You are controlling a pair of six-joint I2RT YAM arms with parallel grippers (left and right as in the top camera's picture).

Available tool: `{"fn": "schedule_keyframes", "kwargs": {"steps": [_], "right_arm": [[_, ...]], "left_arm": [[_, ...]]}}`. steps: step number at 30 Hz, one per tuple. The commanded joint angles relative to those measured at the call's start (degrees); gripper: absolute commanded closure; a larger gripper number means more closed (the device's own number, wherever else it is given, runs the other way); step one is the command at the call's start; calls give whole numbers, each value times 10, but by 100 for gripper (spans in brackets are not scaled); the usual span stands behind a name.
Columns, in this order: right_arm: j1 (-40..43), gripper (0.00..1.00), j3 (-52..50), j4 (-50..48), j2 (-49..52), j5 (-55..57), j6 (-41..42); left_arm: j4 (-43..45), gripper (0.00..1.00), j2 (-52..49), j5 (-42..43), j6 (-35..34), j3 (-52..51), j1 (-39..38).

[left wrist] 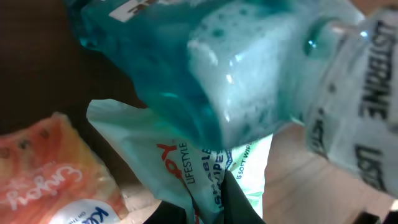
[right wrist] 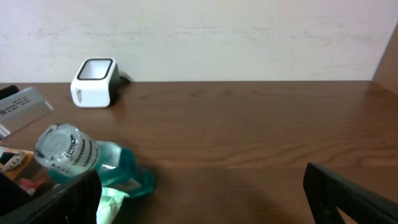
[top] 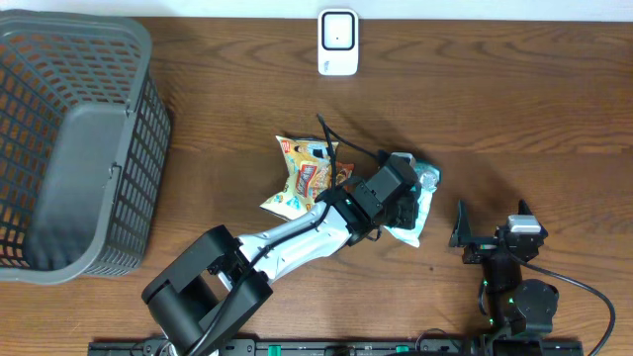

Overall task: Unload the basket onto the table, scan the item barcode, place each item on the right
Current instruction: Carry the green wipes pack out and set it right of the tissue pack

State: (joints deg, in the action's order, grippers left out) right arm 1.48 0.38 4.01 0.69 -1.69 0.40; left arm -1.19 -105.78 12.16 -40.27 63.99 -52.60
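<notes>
Teal mouthwash bottle (top: pixel 427 178) lay beside wipes pack (top: pixel 420 220), scanner (top: pixel 337 42) at 11 o'clock; left gripper (left wrist: pixel 214 205) pinched wipes pack, right gripper (top: pixel 492 222) spread

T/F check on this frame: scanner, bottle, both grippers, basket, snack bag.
1. The scanner stands at the table's far edge, apart from the items. True.
2. The right gripper holds the mouthwash bottle. False: it is open, holds nothing and is apart from the bottle.
3. The left gripper is shut on the wipes pack. True, as the left wrist view shows it.
4. The mouthwash bottle lies in the basket. False: it lies on the table by the wipes pack; the basket sits at the left end.
5. The snack bag lies on the basket side of the wipes pack. True.
</notes>
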Motion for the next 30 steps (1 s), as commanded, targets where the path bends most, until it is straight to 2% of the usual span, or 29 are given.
{"fn": "schedule_keyframes", "kwargs": {"steps": [1, 9, 12, 17, 25, 26, 27, 29, 30], "right_arm": [[-3, 1, -1, 2, -2, 1, 6], [-3, 1, -1, 2, -2, 1, 6], [-3, 1, -1, 2, -2, 1, 6], [-3, 1, -1, 2, -2, 1, 6], [-3, 1, -1, 2, -2, 1, 6], [-3, 1, -1, 2, -2, 1, 6], [-3, 1, -1, 2, -2, 1, 6], [-3, 1, -1, 2, -2, 1, 6], [-3, 1, -1, 2, -2, 1, 6]], "left_arm": [[6, 93, 2, -43, -3, 0, 3], [7, 92, 2, -122, -3, 0, 3], [7, 87, 2, -148, -3, 0, 3], [9, 87, -14, -152, -4, 0, 3], [48, 87, -71, -141, -49, 0, 1], [54, 78, -73, -138, -49, 0, 1], [57, 62, -73, -137, -48, 0, 1], [65, 40, -71, -132, -48, 0, 1], [70, 35, -69, -126, -48, 0, 2]]}}
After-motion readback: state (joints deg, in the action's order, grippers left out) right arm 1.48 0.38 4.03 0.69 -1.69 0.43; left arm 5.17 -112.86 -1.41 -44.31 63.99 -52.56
